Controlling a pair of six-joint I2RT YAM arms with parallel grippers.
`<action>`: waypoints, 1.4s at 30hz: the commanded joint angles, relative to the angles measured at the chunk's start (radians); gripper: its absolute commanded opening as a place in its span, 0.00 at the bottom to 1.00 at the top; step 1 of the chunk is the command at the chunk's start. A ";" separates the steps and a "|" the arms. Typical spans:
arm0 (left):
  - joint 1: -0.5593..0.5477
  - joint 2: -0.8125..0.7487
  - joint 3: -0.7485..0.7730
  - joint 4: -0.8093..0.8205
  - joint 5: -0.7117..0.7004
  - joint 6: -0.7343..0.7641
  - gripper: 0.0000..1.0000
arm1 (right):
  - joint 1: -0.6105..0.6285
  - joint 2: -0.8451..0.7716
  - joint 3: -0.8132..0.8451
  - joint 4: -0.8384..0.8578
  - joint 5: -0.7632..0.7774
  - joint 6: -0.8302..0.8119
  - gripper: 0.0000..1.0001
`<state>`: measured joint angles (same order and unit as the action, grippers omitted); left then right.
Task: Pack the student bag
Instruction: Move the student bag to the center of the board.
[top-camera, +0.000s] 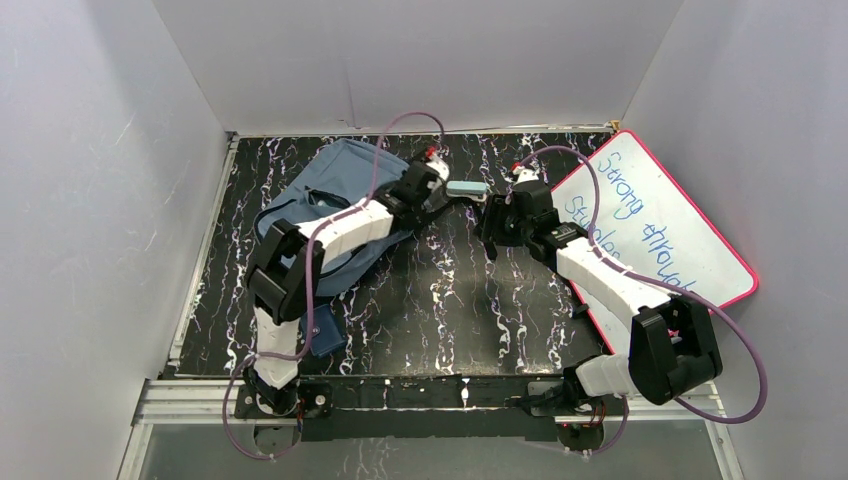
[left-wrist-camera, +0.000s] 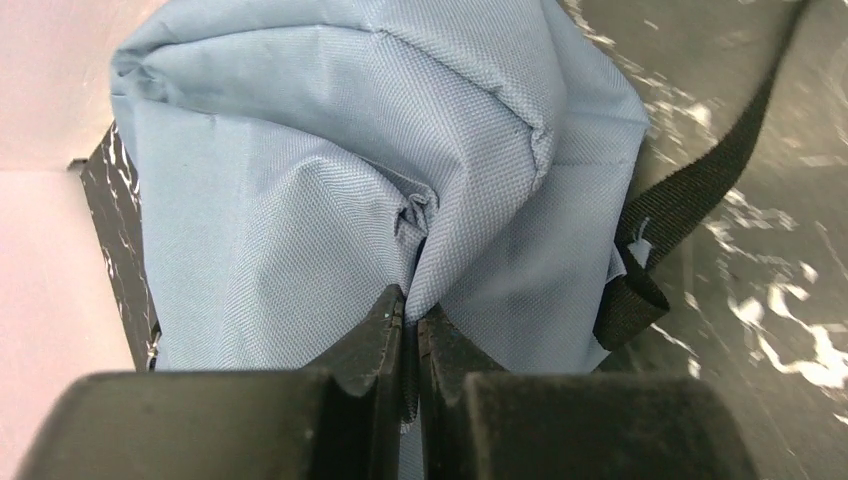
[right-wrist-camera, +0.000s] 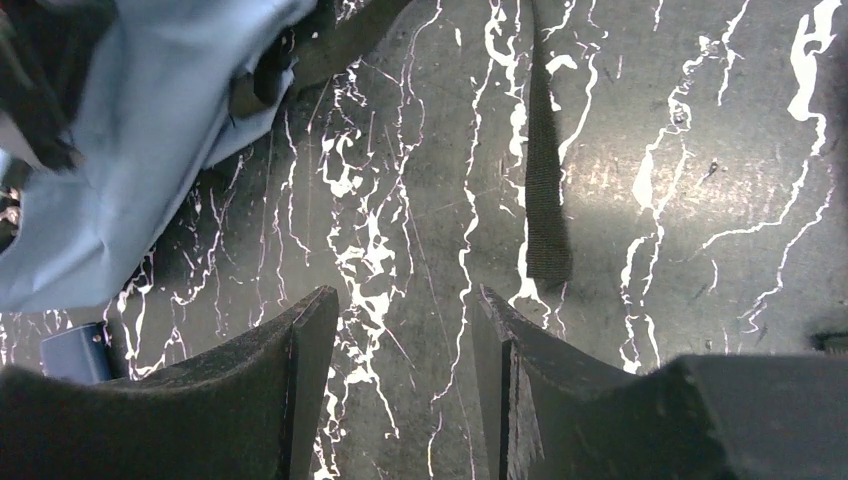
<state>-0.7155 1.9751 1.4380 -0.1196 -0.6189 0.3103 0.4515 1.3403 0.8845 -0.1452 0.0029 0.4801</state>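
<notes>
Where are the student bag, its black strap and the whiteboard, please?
student bag (top-camera: 340, 175), top external view, bare blue fabric panel.
black strap (left-wrist-camera: 700, 185), left wrist view, middle of the webbing.
whiteboard (top-camera: 690, 235), top external view, white writing face.

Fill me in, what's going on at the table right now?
The left gripper is shut on a bunched fold of the slate-blue backpack. The right gripper hangs open over the black marbled table beside a black strap, holding nothing. A whiteboard and a small dark-blue pouch lie outside the bag.
</notes>
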 joint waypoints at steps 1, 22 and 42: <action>0.137 -0.125 0.099 -0.052 -0.003 -0.104 0.00 | -0.006 -0.025 -0.013 0.062 -0.033 0.020 0.60; 0.218 -0.117 0.174 -0.128 0.159 -0.139 0.00 | -0.007 -0.013 -0.021 0.072 -0.033 0.029 0.60; -0.116 -0.151 0.140 -0.240 0.313 -0.248 0.00 | -0.007 -0.148 -0.058 0.054 0.148 0.061 0.61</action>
<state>-0.8036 1.9362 1.5604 -0.3573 -0.3893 0.1509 0.4507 1.2621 0.8459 -0.1230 0.0639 0.5232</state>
